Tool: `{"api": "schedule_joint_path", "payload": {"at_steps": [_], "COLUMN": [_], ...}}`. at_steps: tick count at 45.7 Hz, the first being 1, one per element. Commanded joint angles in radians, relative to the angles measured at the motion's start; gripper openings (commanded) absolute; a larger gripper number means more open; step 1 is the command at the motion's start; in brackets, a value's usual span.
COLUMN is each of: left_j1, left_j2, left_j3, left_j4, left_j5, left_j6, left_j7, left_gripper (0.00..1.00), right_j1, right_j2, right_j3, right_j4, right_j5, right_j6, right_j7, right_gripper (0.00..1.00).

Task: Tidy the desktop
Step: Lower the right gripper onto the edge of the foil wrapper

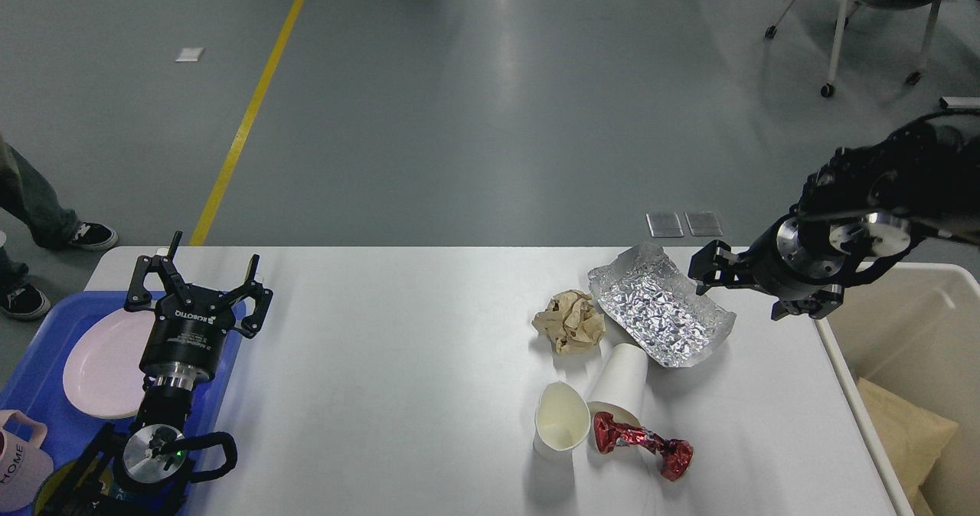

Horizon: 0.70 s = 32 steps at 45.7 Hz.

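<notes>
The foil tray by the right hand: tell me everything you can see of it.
The foil tray is a crinkled, shiny silver sheet shaped into a shallow trough, its long edges curled up. It looks like thin aluminium and appears empty. It lies diagonally on the desktop near the far right. The crumpled brown paper sits against its left end and the tipped white paper cup meets its near edge. The right hand hovers by its far right corner, not gripping it.
</notes>
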Motion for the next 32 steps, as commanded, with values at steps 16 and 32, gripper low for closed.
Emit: {"api": "schedule_joint_path", "payload": {"at_steps": [16, 32], "left_j1": [0.0, 0.0], "left_j2": [0.0, 0.0], "left_j3": [0.0, 0.0], "left_j4": [0.0, 0.0], "left_j5": [0.0, -0.002], "left_j6": [0.0, 0.0], "left_j7": [0.0, 0.0], "left_gripper": [0.96, 0.96], "right_j1": [-0.383, -0.494], "right_j2": [0.047, 0.079], "right_j3": [0.14, 0.231], "right_j4": [-0.38, -0.471], "right_j5": [0.069, 0.091], "right_j6": [0.0, -0.018], "right_j7": [-0.001, -0.002], "right_gripper": [1.0, 0.9]}}
